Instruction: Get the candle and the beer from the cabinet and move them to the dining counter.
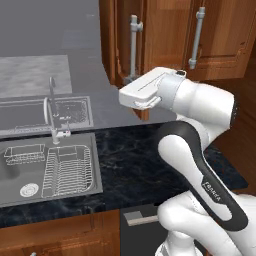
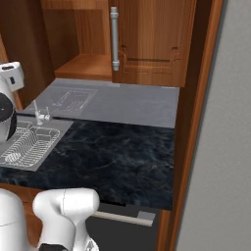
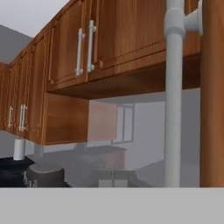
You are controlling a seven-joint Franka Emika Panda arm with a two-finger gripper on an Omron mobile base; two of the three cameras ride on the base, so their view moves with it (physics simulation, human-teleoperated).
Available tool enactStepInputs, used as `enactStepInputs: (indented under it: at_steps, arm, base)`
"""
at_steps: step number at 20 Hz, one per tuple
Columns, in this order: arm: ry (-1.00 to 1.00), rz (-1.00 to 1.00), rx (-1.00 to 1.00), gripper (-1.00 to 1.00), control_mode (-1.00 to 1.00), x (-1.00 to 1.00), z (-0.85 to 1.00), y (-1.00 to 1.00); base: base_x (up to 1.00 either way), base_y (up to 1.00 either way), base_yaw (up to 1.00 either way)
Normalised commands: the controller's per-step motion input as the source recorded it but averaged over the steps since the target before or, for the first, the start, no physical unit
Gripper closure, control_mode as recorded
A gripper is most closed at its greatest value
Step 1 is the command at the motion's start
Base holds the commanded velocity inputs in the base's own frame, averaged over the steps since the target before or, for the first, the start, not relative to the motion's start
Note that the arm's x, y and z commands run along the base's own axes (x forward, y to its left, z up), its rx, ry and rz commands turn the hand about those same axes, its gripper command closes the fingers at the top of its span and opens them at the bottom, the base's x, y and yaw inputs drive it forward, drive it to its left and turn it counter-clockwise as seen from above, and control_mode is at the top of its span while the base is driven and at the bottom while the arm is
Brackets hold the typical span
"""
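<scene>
Reddish-brown wall cabinets hang over a black marble counter point(image 1: 135, 160) with a steel sink point(image 1: 47, 167) in this rendered kitchen, where the robot's white arm reaches up to the cabinet point(image 1: 165, 35), its hand at the foot of a long silver bar handle point(image 1: 134, 47). In the hand view that handle point(image 3: 174, 96) rises close in front of the camera, right beside the door's edge; the fingertips themselves cannot be made out there, but the jaws are fully closed, apparently pinched around the bar with nothing else in their grasp. The door appears to stand partly swung out, and the right base view looks into an open compartment with a bare wooden shelf point(image 2: 86, 66); neither the candle nor the beer can be made out in it from these angles, so their place remains unconfirmed. The step in hand looks to be opening the door: it would go best with a firm hold low on the bar and a pull along the door's arc, not straight back. Room is tight beside the neighbouring door's handle point(image 1: 196, 37), while the counter below the cabinets offers open space for the elbow to swing.
</scene>
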Motion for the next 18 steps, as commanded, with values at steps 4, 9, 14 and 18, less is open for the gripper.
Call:
enactStepInputs:
  at_steps: [4,9,14,18]
  arm:
    - [0.01,0.07,-0.1,1.0,-1.0,-0.03,-0.19,0.9]
    - [0.01,0.06,-0.07,1.0,-1.0,0.0,-0.13,0.78]
    - [0.0,0.02,-0.01,1.0,-1.0,0.0,0.0,0.15]
    - [0.0,0.01,0.0,1.0,-1.0,0.0,0.0,0.0]
  base:
    - [0.0,0.0,0.0]
    - [0.0,0.0,0.0]
    - [0.0,0.0,0.0]
    - [0.0,0.0,0.0]
